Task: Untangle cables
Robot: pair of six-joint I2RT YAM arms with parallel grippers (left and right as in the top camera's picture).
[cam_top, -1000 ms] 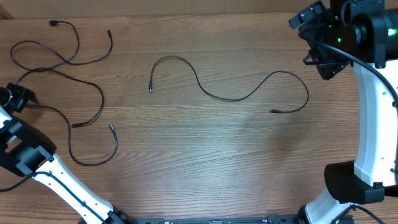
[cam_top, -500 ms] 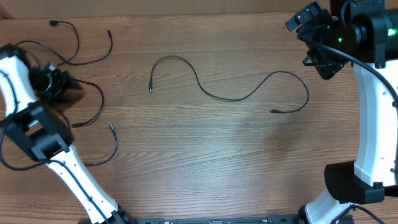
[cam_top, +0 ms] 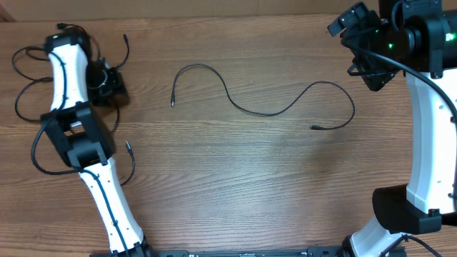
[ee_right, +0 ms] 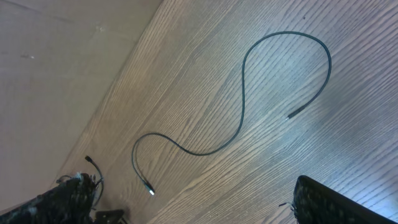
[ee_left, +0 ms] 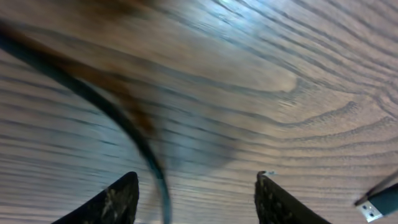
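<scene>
One thin black cable (cam_top: pixel 265 114) curves right of the left gripper (ee_left: pixel 199 202); an uncountable tangle (ee_left: pixel 127 124) lies around it. It and the right gripper (ee_right: pixel 193 205) both gape.

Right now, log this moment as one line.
left gripper: open, low over tangled cables, one strand between fingers | right gripper: open, empty, far-right | separate cable: loose at table centre

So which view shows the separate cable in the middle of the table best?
Overhead: the separate cable lies whole, plug to plug, seen straight down. The right wrist also shows it whole, but obliquely. The left wrist shows only a blurred cord close up and a plug at the right edge.
</scene>
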